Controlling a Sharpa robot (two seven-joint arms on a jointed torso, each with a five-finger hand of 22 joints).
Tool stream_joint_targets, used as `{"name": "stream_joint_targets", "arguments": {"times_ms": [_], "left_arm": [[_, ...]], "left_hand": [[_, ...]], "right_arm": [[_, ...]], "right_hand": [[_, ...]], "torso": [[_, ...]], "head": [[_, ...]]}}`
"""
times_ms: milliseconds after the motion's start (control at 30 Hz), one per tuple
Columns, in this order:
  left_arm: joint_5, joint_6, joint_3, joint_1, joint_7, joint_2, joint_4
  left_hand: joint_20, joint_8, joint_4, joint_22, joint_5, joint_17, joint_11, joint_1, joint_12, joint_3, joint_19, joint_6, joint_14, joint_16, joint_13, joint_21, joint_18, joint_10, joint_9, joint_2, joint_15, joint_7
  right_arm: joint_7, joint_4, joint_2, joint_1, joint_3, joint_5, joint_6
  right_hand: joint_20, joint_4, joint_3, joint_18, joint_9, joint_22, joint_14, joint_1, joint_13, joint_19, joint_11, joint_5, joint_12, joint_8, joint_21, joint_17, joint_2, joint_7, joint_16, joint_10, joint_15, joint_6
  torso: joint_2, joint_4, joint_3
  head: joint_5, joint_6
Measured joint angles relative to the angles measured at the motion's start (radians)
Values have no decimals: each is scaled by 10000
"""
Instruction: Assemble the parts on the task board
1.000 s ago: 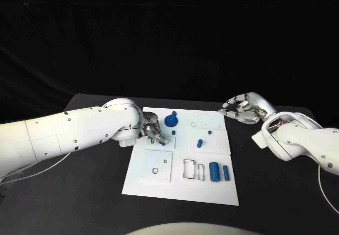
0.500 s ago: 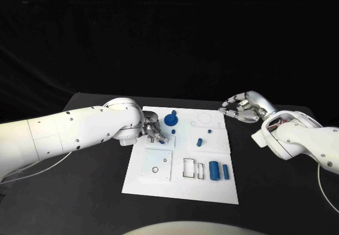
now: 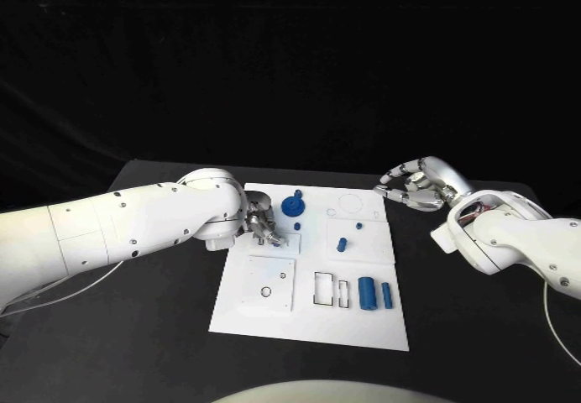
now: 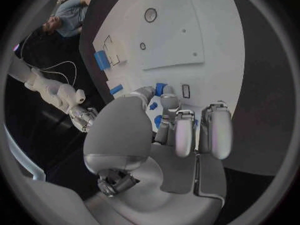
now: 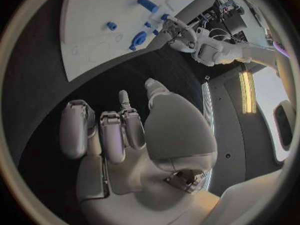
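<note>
Head view: our left hand (image 3: 258, 223) pinches a small blue part (image 3: 280, 245) in its fingers at the white task board's (image 3: 309, 323) far-left part; right hand (image 3: 414, 186), curled and holding nothing, hovers off-board.

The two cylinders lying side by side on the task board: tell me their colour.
Blue cylinders, plain and unpatterned, against the white task board; clearest in the head view.

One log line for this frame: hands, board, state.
left hand: pinching small blue part on task board | right hand: curled, holding nothing, beside board | assembly unfinished
</note>
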Motion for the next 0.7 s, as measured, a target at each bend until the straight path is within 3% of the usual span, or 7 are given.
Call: {"name": "stream_joint_targets", "arguments": {"times_ms": [267, 600, 700], "left_arm": [[59, -66, 4, 1, -7, -11, 1], [170, -178, -1, -10, -15, -23, 13], [195, -216, -2, -12, -15, -27, 15]], "left_hand": [[0, -2, -95, 0, -12, 0, -5, 460, -50, 949, 0, -52, -1, 0, -89, 0, 0, -81, 4, -199, 3, 53], [1, 165, 421, -1, 40, 0, 12, 679, -86, 1630, 0, -216, -1, 0, -136, 39, 1, -98, 285, -357, 4, 105], [1, 255, 415, -1, 108, -1, 12, 555, -87, 1973, 0, -218, -1, 0, -136, 39, 0, -98, 352, -533, 5, 106]], "right_arm": [[-1, -5, 3, 0, 0, -2, 9], [-2, -19, 10, -1, 0, -3, 27], [-2, -22, 12, -3, 0, -4, 33]], "right_hand": [[0, 0, 0, -1, 0, -1, 0, 0, 0, 0, 0, 0, 0, 0, 0, -1, 0, 0, 0, 0, 0, 0], [0, 0, 0, 0, 0, 7, 0, 0, 0, 0, 0, 0, 0, 0, 0, -1, 0, 0, 0, 0, 0, 0], [0, 0, 0, 0, 0, 7, 0, 0, 0, 0, 0, 0, 0, 0, 0, -2, 0, 0, 0, 0, 0, 0]], "torso": [[-1, 0, -1], [-1, 1, 0], [0, -1, 0]], "head": [[3, -7], [-3, 8], [-3, 18]]}}
